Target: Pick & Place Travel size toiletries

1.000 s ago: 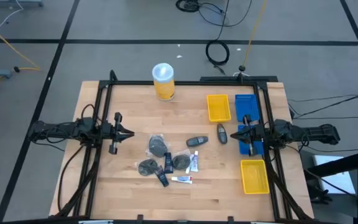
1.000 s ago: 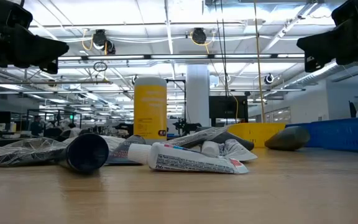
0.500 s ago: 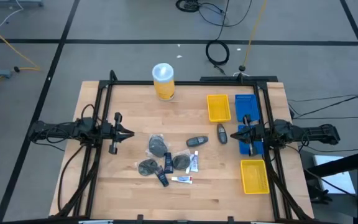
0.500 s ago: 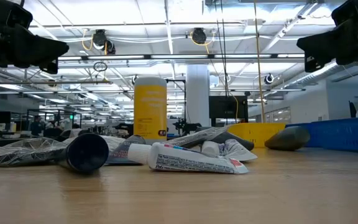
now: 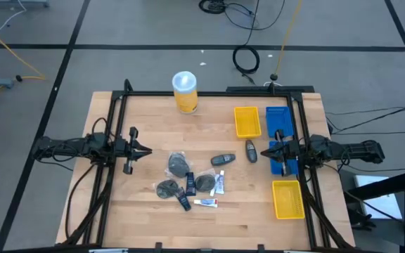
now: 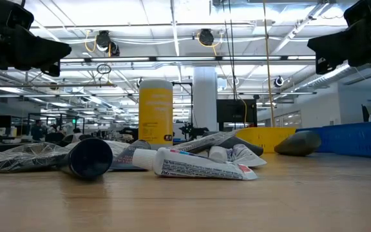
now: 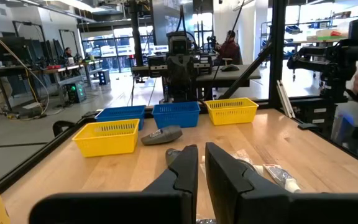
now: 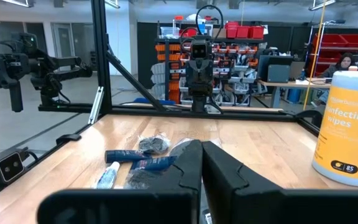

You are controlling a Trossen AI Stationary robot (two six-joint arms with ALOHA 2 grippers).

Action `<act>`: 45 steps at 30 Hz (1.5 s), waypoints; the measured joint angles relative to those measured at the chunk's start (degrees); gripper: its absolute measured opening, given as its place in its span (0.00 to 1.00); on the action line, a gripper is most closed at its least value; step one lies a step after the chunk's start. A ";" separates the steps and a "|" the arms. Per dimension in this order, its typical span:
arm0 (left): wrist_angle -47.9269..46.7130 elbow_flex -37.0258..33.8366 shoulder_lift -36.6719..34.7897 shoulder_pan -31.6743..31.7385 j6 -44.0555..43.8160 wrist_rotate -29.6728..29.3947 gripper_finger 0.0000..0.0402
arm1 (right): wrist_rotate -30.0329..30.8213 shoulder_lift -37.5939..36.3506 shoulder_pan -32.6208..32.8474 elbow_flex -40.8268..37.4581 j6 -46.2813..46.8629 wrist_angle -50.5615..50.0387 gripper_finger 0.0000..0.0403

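The toiletries lie loose in a cluster on the wooden table: dark grey pouches (image 5: 178, 166) (image 5: 167, 188) (image 5: 204, 183), dark-blue bottles (image 5: 190, 184) (image 5: 182, 202), white tubes (image 5: 219, 183) (image 5: 204, 203), and grey oval pieces (image 5: 222, 160) (image 5: 251, 151). In the low view a white tube (image 6: 198, 164) and a dark bottle (image 6: 90, 158) lie nearest. My left gripper (image 5: 146, 150) (image 7: 201, 152) hovers left of the cluster, shut and holding nothing. My right gripper (image 5: 266, 151) (image 8: 201, 148) hovers right of it, beside the blue tray, shut and holding nothing. Both are held above the table.
A tall yellow canister with a white lid (image 5: 185, 91) stands at the far edge. A yellow tray (image 5: 247, 121) and a blue tray (image 5: 278, 137) sit at the far right, with another yellow tray (image 5: 287, 198) at the near right. A black frame (image 5: 202, 93) borders the table.
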 joint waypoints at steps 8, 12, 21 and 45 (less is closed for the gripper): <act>0.00 0.00 0.00 -0.01 -0.01 0.00 0.08 | -2.93 2.62 0.65 0.01 9.69 4.28 0.01; 0.00 0.00 0.00 0.01 0.01 0.00 0.08 | -4.47 10.11 3.05 0.02 12.05 13.43 0.01; 0.00 0.00 0.00 0.00 0.00 0.00 0.08 | 5.67 44.18 10.68 1.20 2.27 48.44 0.01; -0.02 -0.02 0.00 0.01 -0.01 -0.02 0.08 | -0.18 86.40 -3.59 41.22 -1.96 5.47 0.64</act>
